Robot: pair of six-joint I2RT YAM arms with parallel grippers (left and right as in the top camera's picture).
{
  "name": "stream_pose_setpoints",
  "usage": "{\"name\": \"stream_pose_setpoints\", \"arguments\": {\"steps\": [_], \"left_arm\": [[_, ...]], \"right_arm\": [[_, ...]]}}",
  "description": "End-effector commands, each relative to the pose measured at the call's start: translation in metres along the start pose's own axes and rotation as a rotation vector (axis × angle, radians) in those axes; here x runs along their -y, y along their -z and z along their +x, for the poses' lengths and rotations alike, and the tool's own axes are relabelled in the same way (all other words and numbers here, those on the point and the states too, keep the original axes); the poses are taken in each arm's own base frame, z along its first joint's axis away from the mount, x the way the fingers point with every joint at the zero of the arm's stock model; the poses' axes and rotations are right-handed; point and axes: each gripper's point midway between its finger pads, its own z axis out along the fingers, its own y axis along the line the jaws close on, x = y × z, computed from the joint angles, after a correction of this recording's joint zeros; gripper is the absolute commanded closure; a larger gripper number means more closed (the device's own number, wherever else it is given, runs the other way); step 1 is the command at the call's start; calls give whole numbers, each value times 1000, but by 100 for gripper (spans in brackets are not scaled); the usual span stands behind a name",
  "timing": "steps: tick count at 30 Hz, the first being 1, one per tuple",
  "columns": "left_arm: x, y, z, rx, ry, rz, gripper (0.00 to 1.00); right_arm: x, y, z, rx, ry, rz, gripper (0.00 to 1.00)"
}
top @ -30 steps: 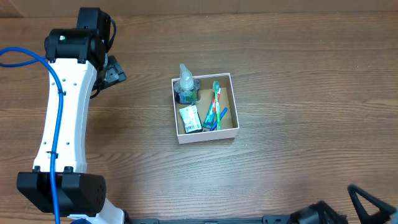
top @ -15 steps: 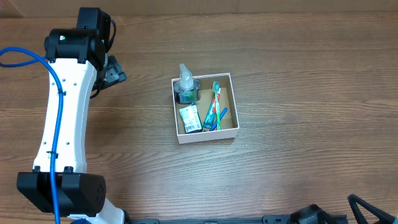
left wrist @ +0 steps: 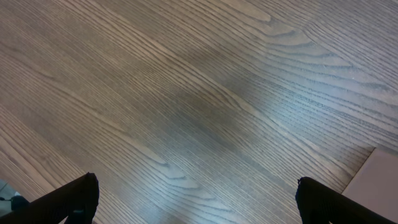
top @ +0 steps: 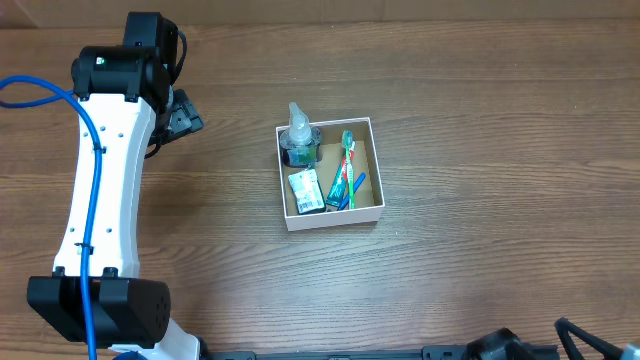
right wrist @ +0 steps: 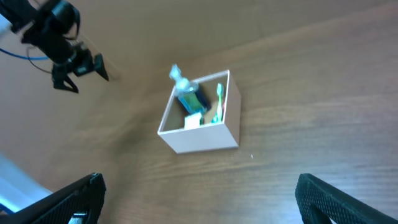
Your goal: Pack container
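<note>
The container is a square shallow box with white walls and a brown floor, at the table's middle. It holds a clear pump bottle, a small green-and-white packet and green and blue toothbrushes. In the right wrist view, the container shows from afar with the same contents. My left gripper is open and empty over bare wood, well left of the box; its fingertips frame the wood in the left wrist view. My right gripper is open and empty, at the overhead's bottom right edge.
The left arm's white link runs down the left side of the table. A pale tan surface shows at the lower right corner of the left wrist view. The table is wood-grained all round the box.
The right gripper has slid a little further toward the bottom edge of the overhead view. The left arm and the box have not moved.
</note>
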Motion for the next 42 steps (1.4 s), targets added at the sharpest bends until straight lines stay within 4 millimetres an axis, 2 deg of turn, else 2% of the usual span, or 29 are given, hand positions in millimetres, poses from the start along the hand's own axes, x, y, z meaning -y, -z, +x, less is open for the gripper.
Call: {"name": "stream_pose_setpoints", "arguments": {"steps": [1,4,11,13,17,20,26,33,42], "left_arm": [[-3,4,-6,22,-11,-7,0],[-3,4,-6,22,-11,-7,0],[-3,4,-6,22,-11,-7,0],[-3,4,-6,22,-11,-7,0],[-3,4,-6,22,-11,-7,0],[-3,4,-6,22,-10,-7,0],[-3,4,-6,22,-11,-7,0],[-3,4,-6,22,-10,-6,0],[-3,4,-6,22,-11,-7,0]], "right_arm": [[-1,3,-3,18,1,-7,0],[0,3,-15,72,3,4,0],[23,-6,-65,305,-14,163,0],[25,-17,-78,363,14,190,0],[17,-44,-104,486,145,185,0],[12,-65,-111,548,185,162,0],[9,-101,-108,639,214,74,0],[17,-125,-91,742,224,11,0],[41,-152,-72,718,230,65,0]]}}
